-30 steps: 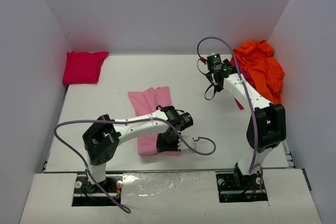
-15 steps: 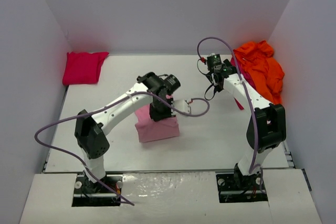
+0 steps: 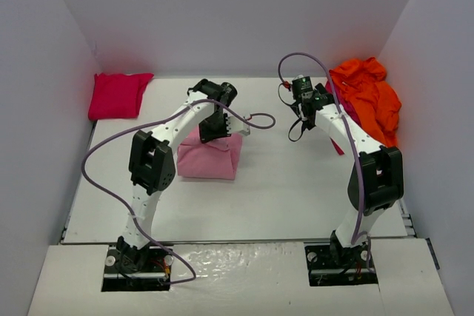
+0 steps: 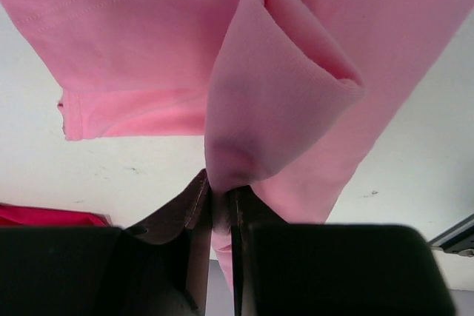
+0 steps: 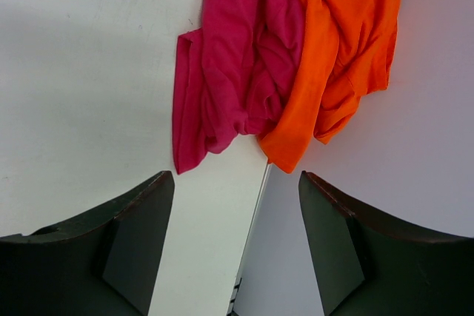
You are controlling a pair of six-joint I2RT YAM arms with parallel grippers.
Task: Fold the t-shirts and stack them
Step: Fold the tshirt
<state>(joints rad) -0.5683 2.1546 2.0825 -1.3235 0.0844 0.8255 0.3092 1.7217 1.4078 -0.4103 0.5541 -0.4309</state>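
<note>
White tabletop (image 3: 296, 183) shows the left gripper (image 4: 220, 194), pinching the pink shirt (image 3: 207, 160), has folded it in half; right gripper (image 5: 235, 179) hangs wide.

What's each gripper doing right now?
Left gripper: shut on the light pink t-shirt.
Right gripper: open, holding nothing.

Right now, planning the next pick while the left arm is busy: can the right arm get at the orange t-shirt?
Probably yes. The right tool is open and empty, facing the orange t-shirt with nothing between. It lies bunched against the crimson t-shirt, so both might lift.
</note>
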